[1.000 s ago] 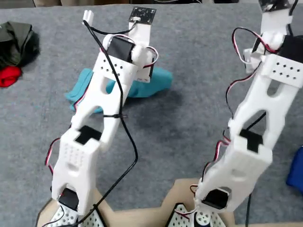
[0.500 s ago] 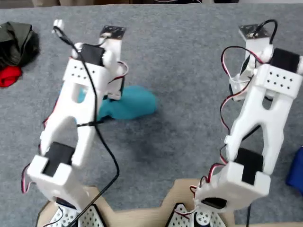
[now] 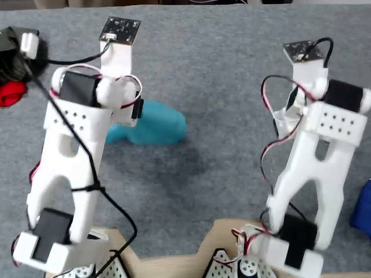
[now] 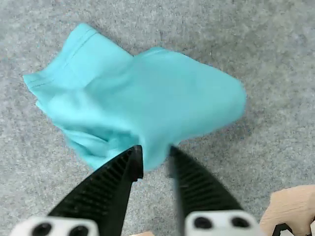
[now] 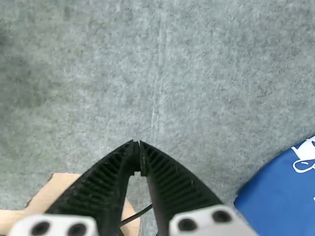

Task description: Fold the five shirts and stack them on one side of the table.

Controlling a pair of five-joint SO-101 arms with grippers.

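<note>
Below the fingers of the left gripper [image 4: 153, 153], opening to a narrow gap, was the teal shirt [image 4: 147, 93], not held. The shirt lay bunched on the grey table [image 3: 226, 81], left of centre. Over the preceding second the left arm had swung from mid-table toward the left side, and the shirt had drawn from a loose sprawl into a compact lump. This suggested a fold not yet finished. The right gripper [image 5: 138, 144] was closed on nothing above bare table, having pulled back from the far edge. A red shirt [image 3: 11, 92] and a dark shirt [image 3: 8, 58] lay crumpled at the far left. A blue shirt [image 5: 280, 196] lay at the right edge. Nothing blocked the teal shirt.
</note>
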